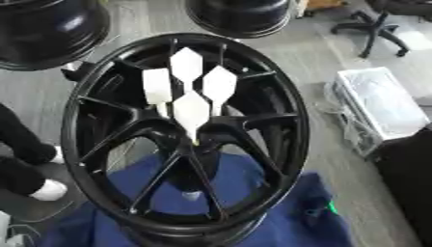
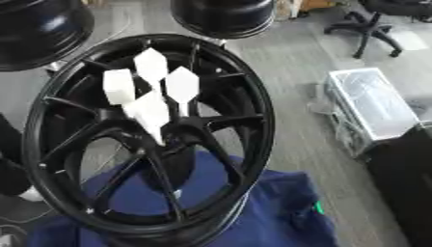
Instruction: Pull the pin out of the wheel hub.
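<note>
No hand shows in either view, so nothing is held and its state is unknown. Four white pins stand in the hub of the black wheel. Judged: no pull begun; a hand must reach one pin.

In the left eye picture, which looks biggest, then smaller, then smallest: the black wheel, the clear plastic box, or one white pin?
1. Black wheel, biggest by far.
2. Clear plastic box.
3. One white pin, smallest.
The wheel is also nearest the camera, which adds to its look.
</note>
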Controlling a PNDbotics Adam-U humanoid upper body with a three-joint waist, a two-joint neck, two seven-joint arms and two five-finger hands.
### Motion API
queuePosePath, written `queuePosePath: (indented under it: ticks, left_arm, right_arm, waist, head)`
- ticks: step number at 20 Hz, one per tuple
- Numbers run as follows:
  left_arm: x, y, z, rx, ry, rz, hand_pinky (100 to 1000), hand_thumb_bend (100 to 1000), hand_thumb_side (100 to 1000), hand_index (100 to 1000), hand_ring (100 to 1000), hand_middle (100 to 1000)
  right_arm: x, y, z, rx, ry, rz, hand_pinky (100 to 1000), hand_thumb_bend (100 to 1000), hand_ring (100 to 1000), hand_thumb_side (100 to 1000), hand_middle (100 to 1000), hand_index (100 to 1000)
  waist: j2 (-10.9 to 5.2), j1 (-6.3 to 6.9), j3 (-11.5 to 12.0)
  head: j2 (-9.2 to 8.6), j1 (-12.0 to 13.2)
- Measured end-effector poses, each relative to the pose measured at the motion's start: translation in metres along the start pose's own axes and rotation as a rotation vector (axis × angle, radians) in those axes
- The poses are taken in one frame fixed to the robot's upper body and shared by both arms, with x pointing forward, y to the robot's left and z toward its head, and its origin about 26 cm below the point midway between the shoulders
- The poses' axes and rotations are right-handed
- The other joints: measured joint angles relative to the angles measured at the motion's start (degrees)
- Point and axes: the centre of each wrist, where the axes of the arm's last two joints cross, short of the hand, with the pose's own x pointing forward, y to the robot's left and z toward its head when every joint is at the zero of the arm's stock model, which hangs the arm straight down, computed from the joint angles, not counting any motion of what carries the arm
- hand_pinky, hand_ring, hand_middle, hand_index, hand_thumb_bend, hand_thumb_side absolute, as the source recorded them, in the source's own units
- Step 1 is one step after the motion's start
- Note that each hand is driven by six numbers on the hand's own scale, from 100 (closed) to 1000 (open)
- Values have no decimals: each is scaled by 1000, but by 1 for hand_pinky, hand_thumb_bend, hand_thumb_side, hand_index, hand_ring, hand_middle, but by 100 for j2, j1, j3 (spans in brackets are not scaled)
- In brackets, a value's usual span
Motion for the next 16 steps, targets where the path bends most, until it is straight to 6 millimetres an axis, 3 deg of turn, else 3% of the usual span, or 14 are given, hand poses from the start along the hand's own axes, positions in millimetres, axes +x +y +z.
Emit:
queuePosePath:
  ticks: [3,10,16]
  left_arm:
    - [-1,4,2,3,10,-4,819,295,814,831,647,720]
    - [-3,15,5,21,33,-23,818,300,822,830,647,719]
    - [-4,22,4,63,48,-1,818,310,823,829,649,720]
  right_arm:
    - [2,3,-18,138,-29,59,890,100,787,460,792,878]
    - [0,26,-48,512,-107,227,848,100,719,430,745,834]
    - [2,46,-65,637,-124,255,844,100,735,442,754,846]
  waist:
    - [-1,-38,-94]
    - [2,-139,-277]
    - [5,-141,-310]
  head:
    - [41,-5]
    - [40,72]
    - [40,85]
